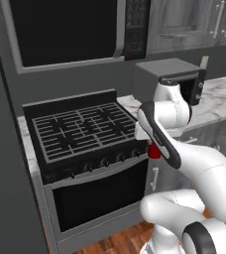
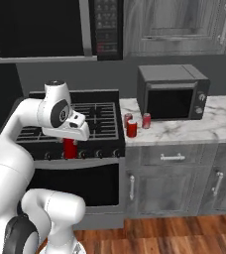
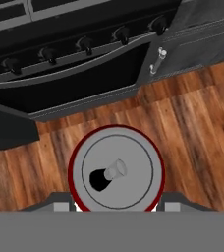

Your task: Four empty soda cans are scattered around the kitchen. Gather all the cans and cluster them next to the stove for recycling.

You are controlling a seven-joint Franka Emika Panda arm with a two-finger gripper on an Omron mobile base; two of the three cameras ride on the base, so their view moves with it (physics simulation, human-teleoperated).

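Note:
My gripper (image 2: pixel 70 143) is shut on a red soda can (image 2: pixel 70 149) and holds it upright in the air, in front of the stove's (image 2: pixel 101 115) knob row. The left base view shows the held can (image 1: pixel 154 152) under the hand, just right of the stove (image 1: pixel 80 130). Looking down in the hand view, its silver top (image 3: pixel 116 170) sits between the fingertips (image 3: pixel 62 206), above the wood floor. Three more cans (image 2: pixel 132 128) stand clustered on the marble counter beside the stove's right edge.
A dark boxy countertop oven (image 2: pixel 173 92) stands on the marble counter (image 2: pixel 209 124) right of the can cluster. A black microwave (image 1: pixel 68 30) hangs over the stove. Below the hand lie the oven door (image 3: pixel 70 83) and wood floor (image 3: pixel 192 128).

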